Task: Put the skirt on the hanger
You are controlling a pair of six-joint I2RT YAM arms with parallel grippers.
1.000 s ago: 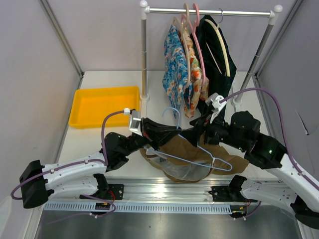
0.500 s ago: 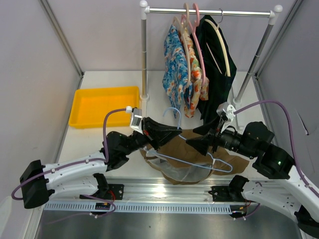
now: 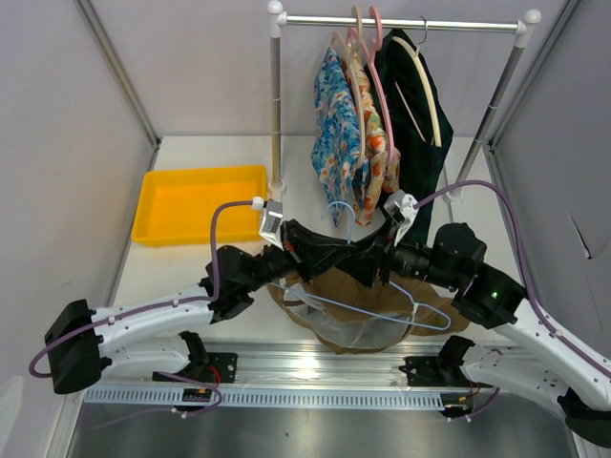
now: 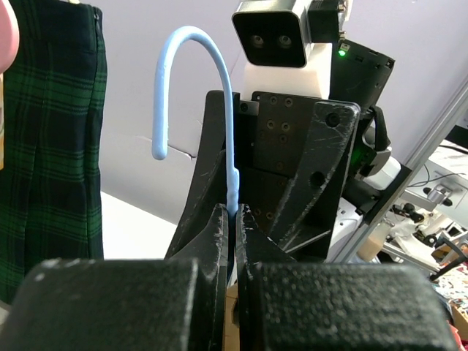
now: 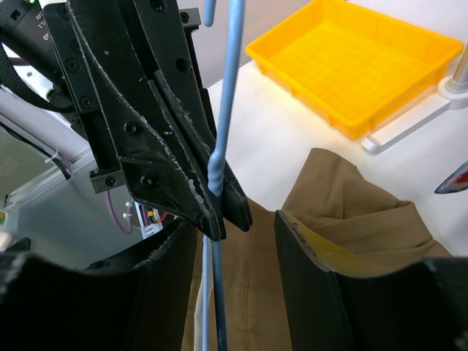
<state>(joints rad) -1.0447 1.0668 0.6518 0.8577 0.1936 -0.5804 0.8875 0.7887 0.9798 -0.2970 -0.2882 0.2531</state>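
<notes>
My left gripper is shut on the twisted neck of the pale blue wire hanger, just under its hook. The hanger's triangle slants down over the tan-brown skirt, which lies crumpled on the table near the front edge. My right gripper faces the left one with its jaws open. Its two fingers stand on either side of the hanger's wire and of the left fingertips, without pinching either. Below them the skirt shows its whitish lining at the left.
A yellow tray sits at the back left. A clothes rail at the back holds floral garments, a dark green plaid garment, and pink and cream hangers. The rail's post stands just behind the grippers.
My right gripper has swung in from the right to the hanger's neck, and its jaws have narrowed. My left gripper has held its grip and moved slightly right and back.
</notes>
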